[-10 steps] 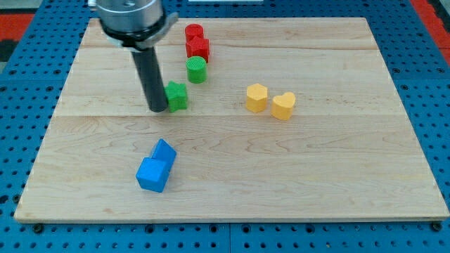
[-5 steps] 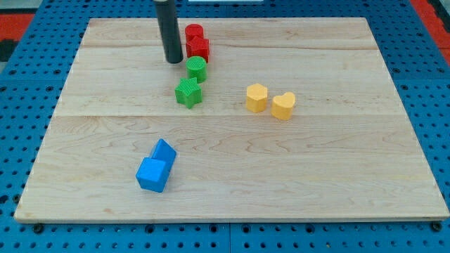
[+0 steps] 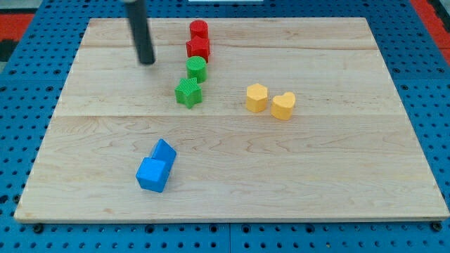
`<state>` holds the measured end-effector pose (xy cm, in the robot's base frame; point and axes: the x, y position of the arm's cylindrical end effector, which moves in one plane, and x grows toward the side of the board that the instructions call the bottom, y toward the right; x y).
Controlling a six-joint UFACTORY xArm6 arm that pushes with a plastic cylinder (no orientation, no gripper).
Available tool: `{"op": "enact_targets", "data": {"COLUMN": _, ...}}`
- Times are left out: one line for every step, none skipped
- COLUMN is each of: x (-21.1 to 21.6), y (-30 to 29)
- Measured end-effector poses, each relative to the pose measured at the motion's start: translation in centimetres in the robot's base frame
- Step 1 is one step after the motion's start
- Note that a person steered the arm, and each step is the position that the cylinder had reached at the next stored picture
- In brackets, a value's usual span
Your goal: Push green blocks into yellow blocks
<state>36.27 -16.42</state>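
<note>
A green star block (image 3: 188, 92) sits just below a green cylinder (image 3: 196, 69), near the board's upper middle. Two yellow blocks lie to their right: a yellow hexagon (image 3: 256, 98) and a yellow heart (image 3: 283, 105), almost touching. My tip (image 3: 146, 62) is at the end of the dark rod, to the left of the green cylinder and up-left of the green star, clear of both.
A red cylinder (image 3: 199, 30) and a red star (image 3: 199, 48) stand just above the green cylinder. Two blue blocks (image 3: 157, 166) sit together at the lower left. The wooden board (image 3: 337, 176) lies on a blue pegboard.
The green star was pushed right, to below the green cylinder. My tip then moved up beside the red blocks and now left, away from the blocks. The red blocks shifted slightly.
</note>
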Motion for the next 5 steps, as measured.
{"op": "enact_targets", "data": {"x": 8.7, "y": -4.7}}
{"op": "enact_targets", "data": {"x": 16.3, "y": -5.7}}
{"op": "enact_targets", "data": {"x": 21.5, "y": -2.0}}
{"op": "enact_targets", "data": {"x": 22.1, "y": 2.7}}
{"op": "enact_targets", "data": {"x": 22.1, "y": 6.1}}
